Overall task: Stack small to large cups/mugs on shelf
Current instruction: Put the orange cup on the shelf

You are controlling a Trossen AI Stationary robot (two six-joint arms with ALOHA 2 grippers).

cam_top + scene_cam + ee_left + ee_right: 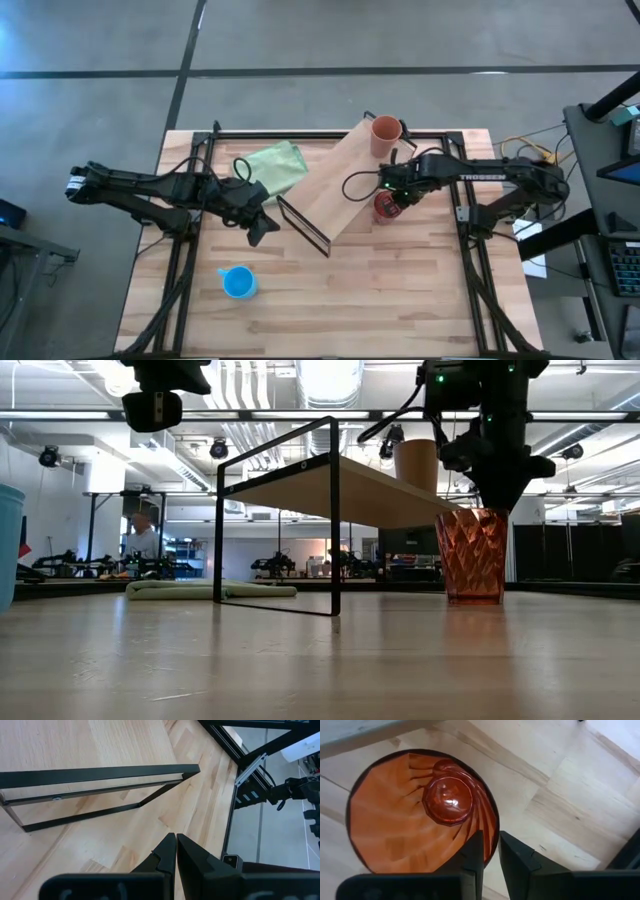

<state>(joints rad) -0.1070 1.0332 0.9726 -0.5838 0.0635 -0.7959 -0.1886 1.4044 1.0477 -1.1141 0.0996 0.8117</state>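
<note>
The red tumbler (384,209) (470,555) stands upright on its base on the table, close beside the shelf (340,180) (340,485). My right gripper (393,197) (491,857) is directly above it, shut on its rim. The orange-brown cup (385,135) (415,465) stands on the far end of the shelf's board. On the near left part of the table the blue cup (238,283) (8,545) stands by itself. My left gripper (260,228) (176,852) is shut and holds nothing; it hovers over the table by the shelf's wire leg (100,772). My right gripper pinches the red tumbler's rim (492,840) on the side away from the shelf. One finger (472,857) is inside the tumbler and the other (517,862) is outside. The fingers point down from above. The tumbler is upright, with its base (472,598) on the table.
A pale green cloth (277,165) (210,589) lies at the shelf's far left corner. The shelf runs slantwise across the table's middle. Black frame rails (185,250) border the table's left and right sides. Bare wood (380,300) lies along the near edge.
</note>
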